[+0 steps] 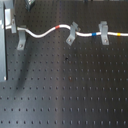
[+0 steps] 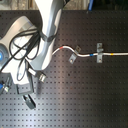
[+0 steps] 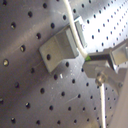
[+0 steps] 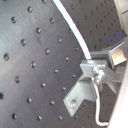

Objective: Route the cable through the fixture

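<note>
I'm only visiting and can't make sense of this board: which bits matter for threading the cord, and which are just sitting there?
For the job:
white cable
small upright clip, at the first exterior view's left

Just there:
slanted clip
broad-topped clip
black board with holes
loose black wires by the arm

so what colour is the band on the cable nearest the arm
Red, on the white cable; clearest in the first exterior view.
</note>
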